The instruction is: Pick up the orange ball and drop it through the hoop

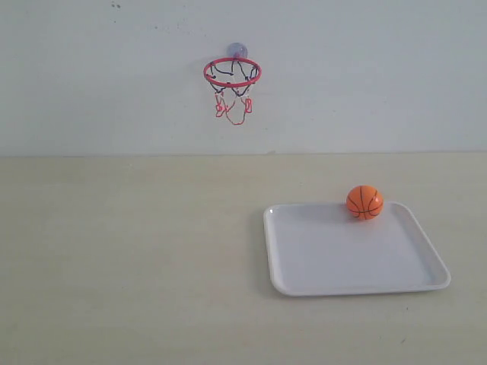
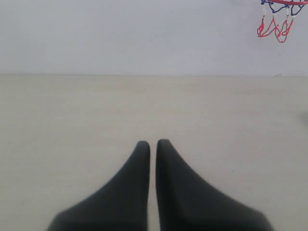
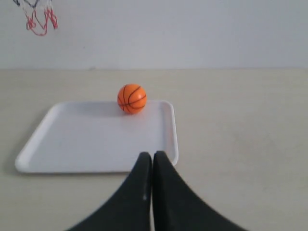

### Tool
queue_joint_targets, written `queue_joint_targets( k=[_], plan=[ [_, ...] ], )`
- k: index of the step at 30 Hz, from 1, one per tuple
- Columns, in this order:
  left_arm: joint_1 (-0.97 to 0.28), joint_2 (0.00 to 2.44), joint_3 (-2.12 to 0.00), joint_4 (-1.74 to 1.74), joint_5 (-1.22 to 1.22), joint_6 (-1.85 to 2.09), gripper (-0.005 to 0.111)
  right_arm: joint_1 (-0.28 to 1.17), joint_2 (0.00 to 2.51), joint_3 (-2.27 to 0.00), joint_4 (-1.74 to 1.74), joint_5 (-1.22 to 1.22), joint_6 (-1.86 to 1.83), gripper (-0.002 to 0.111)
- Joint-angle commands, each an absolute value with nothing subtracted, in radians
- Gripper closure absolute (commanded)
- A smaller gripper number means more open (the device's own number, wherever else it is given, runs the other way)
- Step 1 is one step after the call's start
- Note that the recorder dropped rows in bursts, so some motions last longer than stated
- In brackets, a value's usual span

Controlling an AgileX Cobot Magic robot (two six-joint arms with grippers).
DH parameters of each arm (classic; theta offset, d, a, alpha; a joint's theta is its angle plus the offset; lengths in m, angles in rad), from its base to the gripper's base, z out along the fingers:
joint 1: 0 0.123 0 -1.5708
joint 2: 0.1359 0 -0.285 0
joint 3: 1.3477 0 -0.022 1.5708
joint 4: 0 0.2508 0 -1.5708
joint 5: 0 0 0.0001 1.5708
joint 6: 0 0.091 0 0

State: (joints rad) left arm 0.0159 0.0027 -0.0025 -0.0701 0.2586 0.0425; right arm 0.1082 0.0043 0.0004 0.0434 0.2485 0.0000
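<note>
The orange ball (image 1: 364,202) (image 3: 132,98) rests at the far edge of the white tray (image 1: 342,258) (image 3: 86,139), untouched. High on the back wall hangs the hoop (image 1: 232,74), a red ring with a black-and-red net; its net and the ring's lower edge show in the left wrist view (image 2: 275,26), and only its net in the right wrist view (image 3: 39,19). My left gripper (image 2: 152,143) is shut with nothing in it, over bare table. Shut and empty too, my right gripper (image 3: 152,155) is up in the air, well short of the ball. Neither gripper appears in the exterior view.
A pale beige table (image 1: 129,258) runs back to a plain white wall (image 1: 380,76). The tray lies on the table's right half, with the hoop up and to its left.
</note>
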Motion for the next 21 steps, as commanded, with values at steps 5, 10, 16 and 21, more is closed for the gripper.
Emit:
queue_joint_targets(
  k=[5, 10, 16, 21],
  plan=[
    [0.019, 0.0, 0.0, -0.079, 0.255, 0.047, 0.103, 0.102, 0.0, 0.0, 0.039, -0.119, -0.009, 0.109],
    [0.019, 0.0, 0.0, -0.079, 0.255, 0.047, 0.103, 0.102, 0.0, 0.0, 0.039, -0.326, -0.009, 0.109],
    [0.019, 0.0, 0.0, -0.079, 0.255, 0.047, 0.103, 0.102, 0.0, -0.037, 0.069, -0.553, 0.08, 0.109],
    [0.019, 0.0, 0.0, -0.079, 0.255, 0.047, 0.103, 0.102, 0.103, -0.245, 0.073, -0.339, -0.038, 0.109]
  ],
)
